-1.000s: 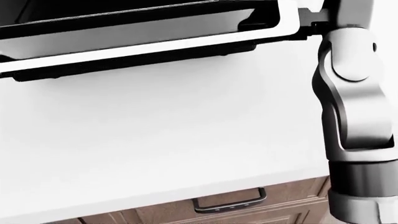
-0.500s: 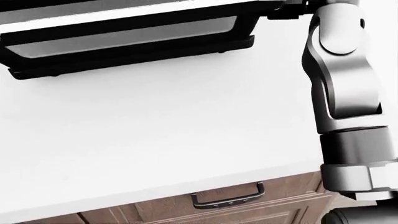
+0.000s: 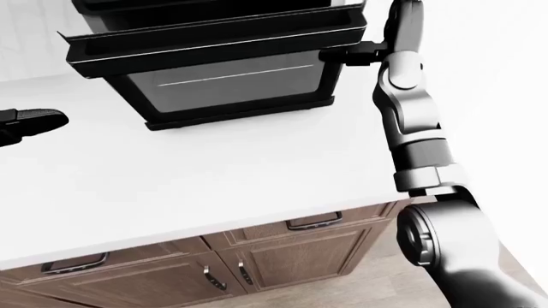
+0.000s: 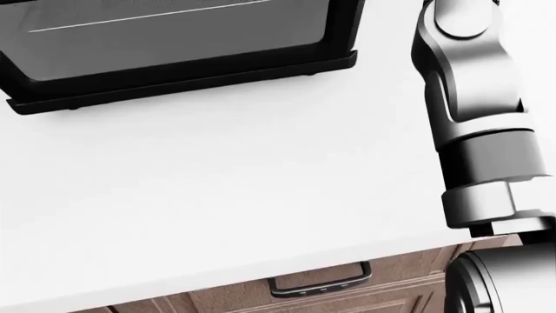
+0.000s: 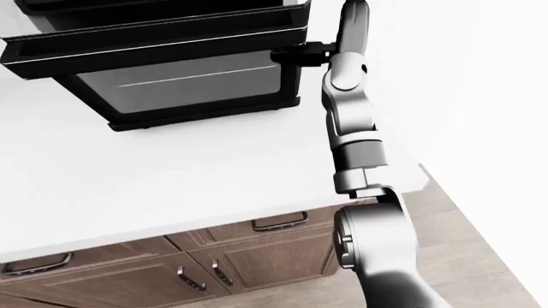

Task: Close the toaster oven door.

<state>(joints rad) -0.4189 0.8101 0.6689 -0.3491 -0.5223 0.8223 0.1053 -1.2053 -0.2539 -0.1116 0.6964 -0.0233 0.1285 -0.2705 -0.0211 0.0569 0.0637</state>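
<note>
The black toaster oven (image 3: 214, 19) stands on the white counter at the top of the left-eye view. Its glass door (image 3: 231, 83) is swung up steeply, almost upright, and its handle bar (image 3: 214, 40) juts out across the top. My right hand (image 3: 347, 54) reaches in from the right. Its dark fingers rest against the right end of the door's top edge and do not close round it. My left hand (image 3: 30, 122) hovers over the counter at the left edge, fingers stretched out, well away from the oven. The head view shows only the door's lower part (image 4: 174, 39).
The white counter (image 3: 257, 167) spreads out below the oven. Under it are brown drawers with dark handles (image 3: 313, 222) and cabinet doors (image 3: 282, 260). My right forearm (image 4: 478, 130) stands upright along the counter's right end. Wood floor (image 5: 480, 231) shows at the right.
The door has swung up from partly raised to nearly upright, hiding the pale interior. My right hand has risen with its right end.
</note>
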